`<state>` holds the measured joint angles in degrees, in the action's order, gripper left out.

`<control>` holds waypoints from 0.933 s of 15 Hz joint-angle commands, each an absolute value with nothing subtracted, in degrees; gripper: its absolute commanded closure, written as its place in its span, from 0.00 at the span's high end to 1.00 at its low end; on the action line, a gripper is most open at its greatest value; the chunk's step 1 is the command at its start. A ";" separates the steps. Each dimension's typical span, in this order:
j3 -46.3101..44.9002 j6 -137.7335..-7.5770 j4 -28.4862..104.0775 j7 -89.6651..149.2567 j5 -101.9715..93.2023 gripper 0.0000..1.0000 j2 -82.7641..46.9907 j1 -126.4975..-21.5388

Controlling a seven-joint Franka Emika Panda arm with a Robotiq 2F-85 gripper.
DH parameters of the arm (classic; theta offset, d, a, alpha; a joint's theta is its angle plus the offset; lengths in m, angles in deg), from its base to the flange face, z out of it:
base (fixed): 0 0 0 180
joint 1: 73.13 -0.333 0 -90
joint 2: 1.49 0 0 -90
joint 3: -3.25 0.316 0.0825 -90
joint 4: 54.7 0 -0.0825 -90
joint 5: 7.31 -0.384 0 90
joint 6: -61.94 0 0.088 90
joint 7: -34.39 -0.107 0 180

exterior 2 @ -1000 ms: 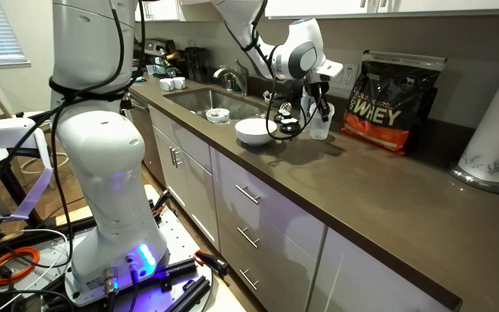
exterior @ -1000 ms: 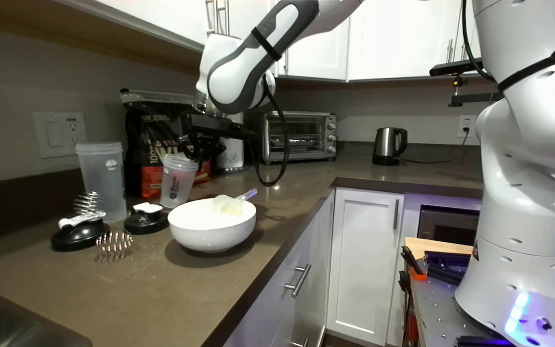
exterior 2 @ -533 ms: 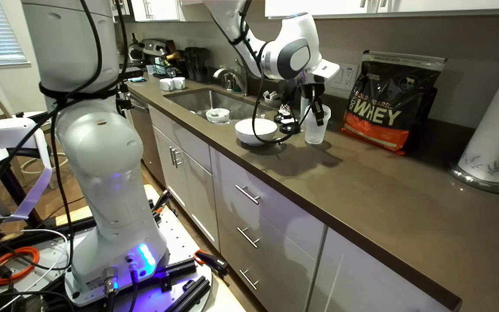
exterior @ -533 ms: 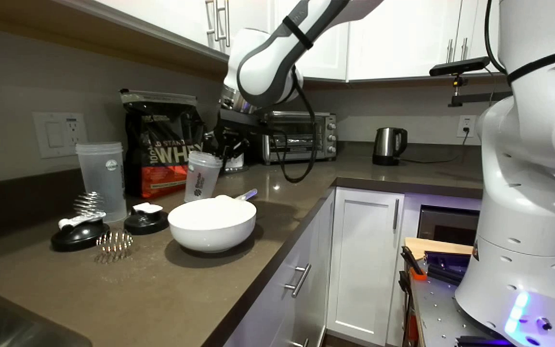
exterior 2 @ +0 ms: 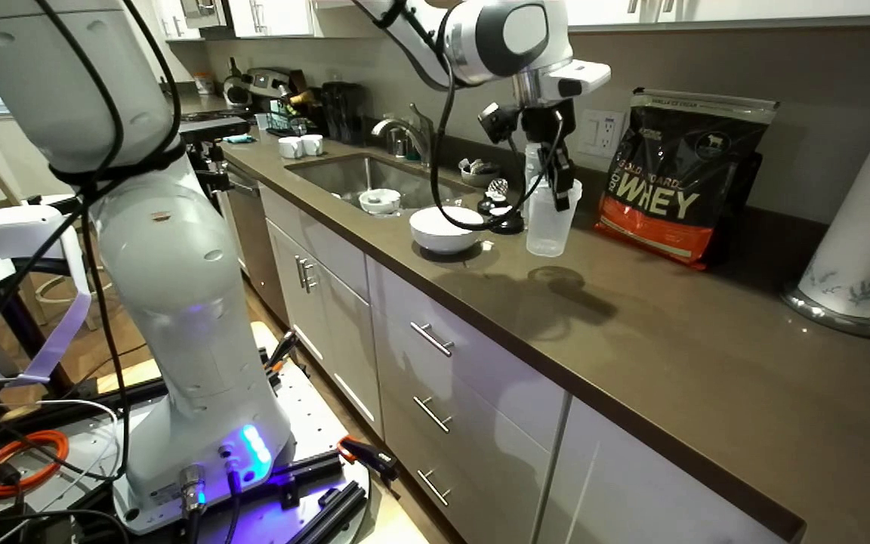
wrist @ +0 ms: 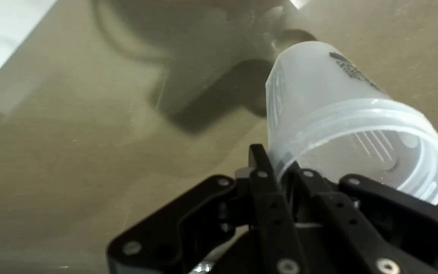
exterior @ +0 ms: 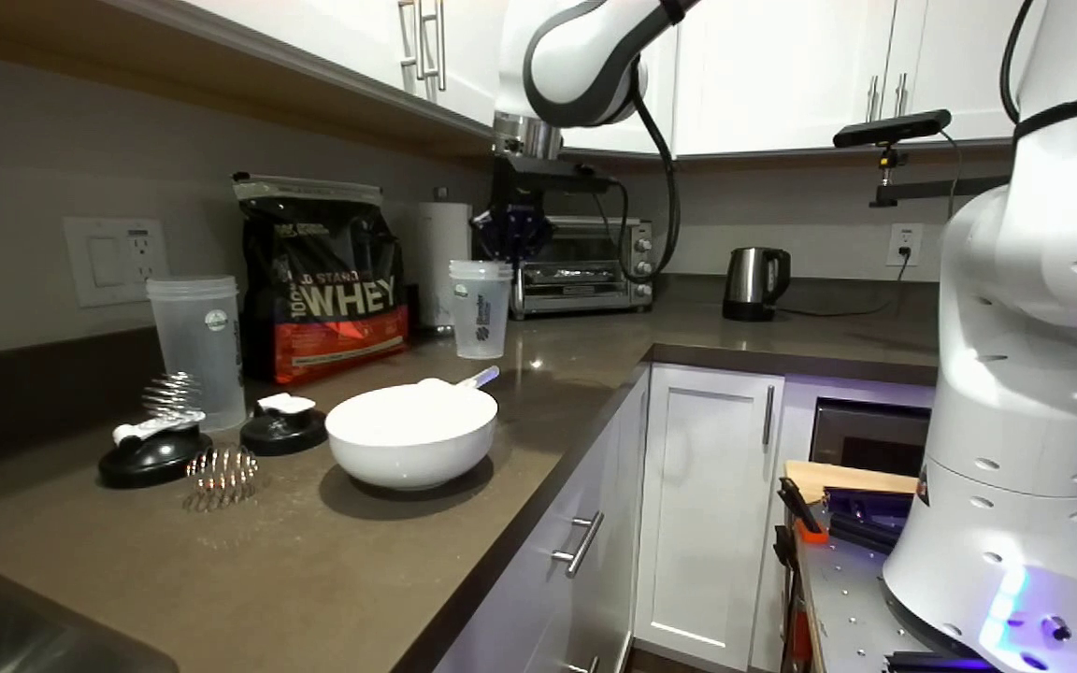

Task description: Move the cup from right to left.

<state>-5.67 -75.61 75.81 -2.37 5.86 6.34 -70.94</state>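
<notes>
The cup (exterior: pixel 480 313) is a small whitish translucent tumbler with dark print. It also shows in an exterior view (exterior 2: pixel 549 227) and in the wrist view (wrist: pixel 314 80). My gripper (exterior: pixel 514 254) is shut on the cup's rim, with one finger outside the wall and one inside. In the wrist view the gripper (wrist: pixel 276 163) pinches the rim at its near left side. The cup hangs nearly upright, slightly tilted, above the counter, with its shadow apart from it. In an exterior view the gripper (exterior 2: pixel 562 200) covers part of the rim.
A white bowl (exterior: pixel 412 449) with a scoop stands near the counter edge. A tall clear container (exterior: pixel 197 350), black lids (exterior: pixel 282 432) and wire balls (exterior: pixel 222 477) stand beyond it. A whey bag (exterior 2: pixel 680 181) and paper towel roll (exterior 2: pixel 865 227) stand along the wall. A sink (exterior 2: pixel 374 177) is beyond the bowl.
My gripper has carried the cup away from the tall container and lids, past the bowl, towards the toaster oven side. The cup is higher and more upright. The bowl and bag have not moved.
</notes>
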 commanded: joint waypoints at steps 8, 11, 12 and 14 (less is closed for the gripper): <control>-3.24 -70.71 75.70 -1.51 15.16 0.02 5.28 -63.63; -4.32 -73.50 76.43 -0.80 13.08 0.02 3.94 -63.05; -4.66 -75.01 76.72 -0.85 12.52 0.02 3.56 -62.91; -5.12 -77.28 77.10 -0.81 12.36 0.02 2.82 -62.66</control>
